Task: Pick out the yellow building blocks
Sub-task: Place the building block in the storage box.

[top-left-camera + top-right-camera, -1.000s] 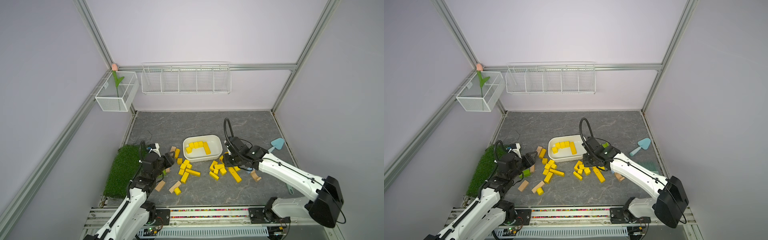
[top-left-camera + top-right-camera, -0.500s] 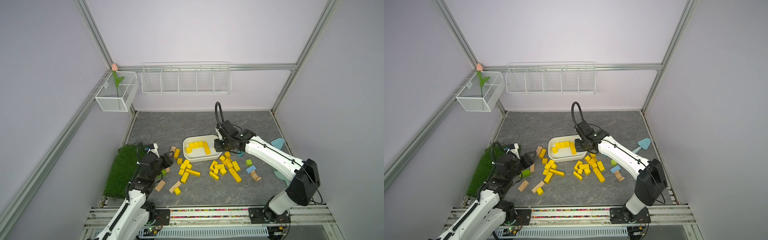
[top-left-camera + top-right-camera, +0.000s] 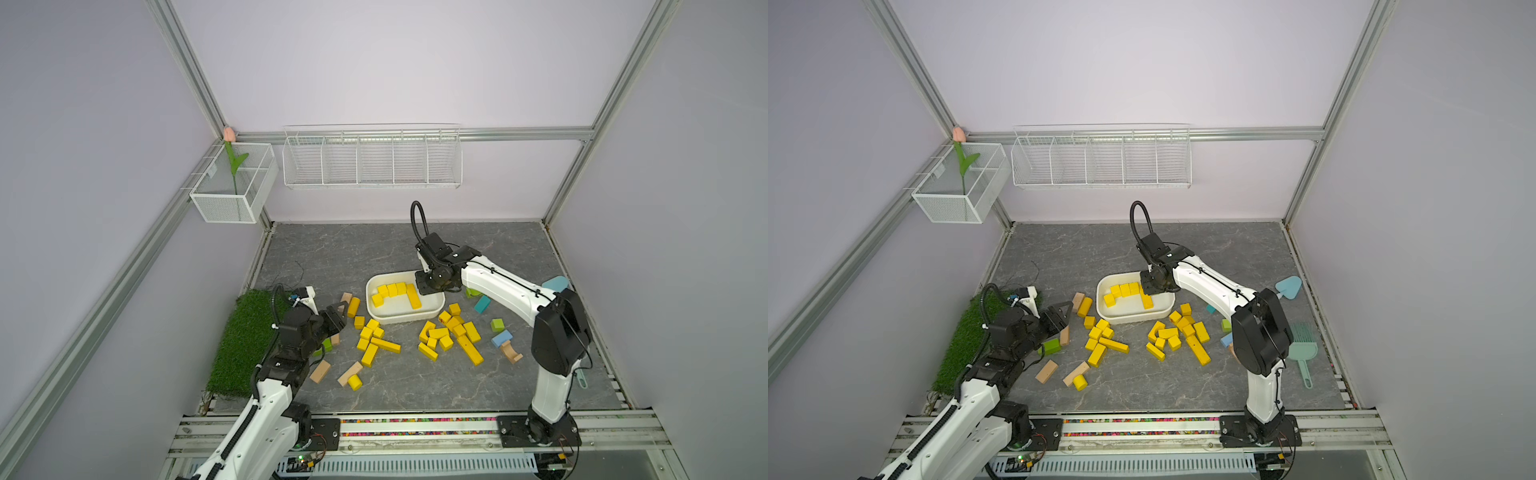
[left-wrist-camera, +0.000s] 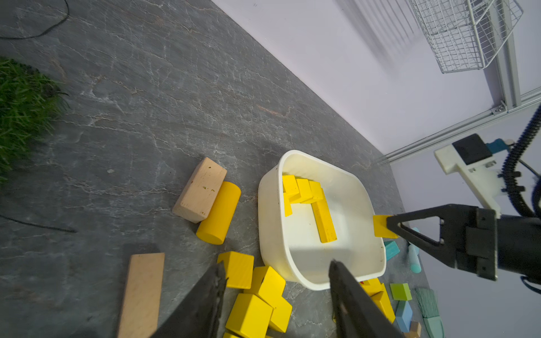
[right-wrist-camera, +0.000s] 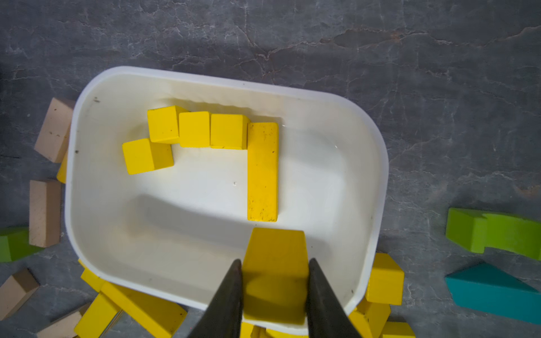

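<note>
Several yellow building blocks point(image 5: 205, 128) and a long yellow bar point(image 5: 262, 172) lie inside the white tub point(image 3: 399, 319). More yellow blocks lie loose on the grey floor in front of the tub, one pile to its left point(image 3: 372, 338) and one to its right point(image 3: 453, 332). My right gripper point(image 5: 274, 263) hangs over the tub's right end, shut on a yellow block point(image 5: 275, 248). My left gripper point(image 4: 277, 264) is open and held up to the left of the left pile, nothing between its fingers. A yellow cylinder point(image 4: 218, 213) lies beside a tan block point(image 4: 200, 190).
Tan blocks point(image 3: 320, 371) lie front left near another yellow cylinder point(image 3: 354, 382). Green point(image 3: 497, 324), blue point(image 3: 500, 338) and teal point(image 3: 482, 304) blocks and a tan arch point(image 3: 511, 353) lie right of the piles. A grass mat point(image 3: 245, 340) covers the left edge. A teal brush point(image 3: 1304, 345) lies far right.
My right arm has swung from the right-hand pile back and left, carrying the yellow block to above the tub. The left gripper has barely moved.
</note>
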You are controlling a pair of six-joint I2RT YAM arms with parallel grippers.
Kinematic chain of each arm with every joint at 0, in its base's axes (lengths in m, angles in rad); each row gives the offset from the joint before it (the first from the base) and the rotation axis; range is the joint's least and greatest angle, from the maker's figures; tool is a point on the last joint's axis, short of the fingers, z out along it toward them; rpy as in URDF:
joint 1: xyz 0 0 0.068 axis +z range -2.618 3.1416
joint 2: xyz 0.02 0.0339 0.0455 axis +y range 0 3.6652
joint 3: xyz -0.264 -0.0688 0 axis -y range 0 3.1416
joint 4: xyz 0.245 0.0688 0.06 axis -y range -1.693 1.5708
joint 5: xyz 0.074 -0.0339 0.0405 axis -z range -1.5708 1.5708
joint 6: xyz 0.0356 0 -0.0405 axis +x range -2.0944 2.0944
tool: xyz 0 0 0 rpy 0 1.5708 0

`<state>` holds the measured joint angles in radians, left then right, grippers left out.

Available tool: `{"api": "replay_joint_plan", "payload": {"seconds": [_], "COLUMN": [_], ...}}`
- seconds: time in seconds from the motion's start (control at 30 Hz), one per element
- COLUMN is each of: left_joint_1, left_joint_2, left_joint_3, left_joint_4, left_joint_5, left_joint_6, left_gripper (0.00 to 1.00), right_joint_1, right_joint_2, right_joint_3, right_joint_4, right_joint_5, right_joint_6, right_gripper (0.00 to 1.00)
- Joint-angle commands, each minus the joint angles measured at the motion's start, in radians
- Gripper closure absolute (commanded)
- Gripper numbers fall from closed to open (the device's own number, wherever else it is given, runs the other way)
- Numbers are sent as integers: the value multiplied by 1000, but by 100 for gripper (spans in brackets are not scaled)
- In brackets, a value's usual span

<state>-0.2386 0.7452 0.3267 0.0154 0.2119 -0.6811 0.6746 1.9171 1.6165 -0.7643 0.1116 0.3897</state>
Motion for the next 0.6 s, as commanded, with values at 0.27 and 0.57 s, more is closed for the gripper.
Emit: {"api": "replay_joint_plan", "payload": {"seconds": [0.27, 0.57], "left_joint_1": [36, 69], "left_joint_2": [38, 59], "left_joint_3": [-24, -37], "left_joint_4": [63, 98], "left_joint_5": [56, 97], "left_joint_6": [-23, -35], "left_gripper": [41, 41], "right_joint_1": [-42, -46], "right_joint_2": [164, 262], "right_joint_3": [118, 184], "right_joint_4": [34, 67], "right_joint_5": [-1, 63], "right_joint_6": [-49, -84], "right_gripper": [71, 71]}}
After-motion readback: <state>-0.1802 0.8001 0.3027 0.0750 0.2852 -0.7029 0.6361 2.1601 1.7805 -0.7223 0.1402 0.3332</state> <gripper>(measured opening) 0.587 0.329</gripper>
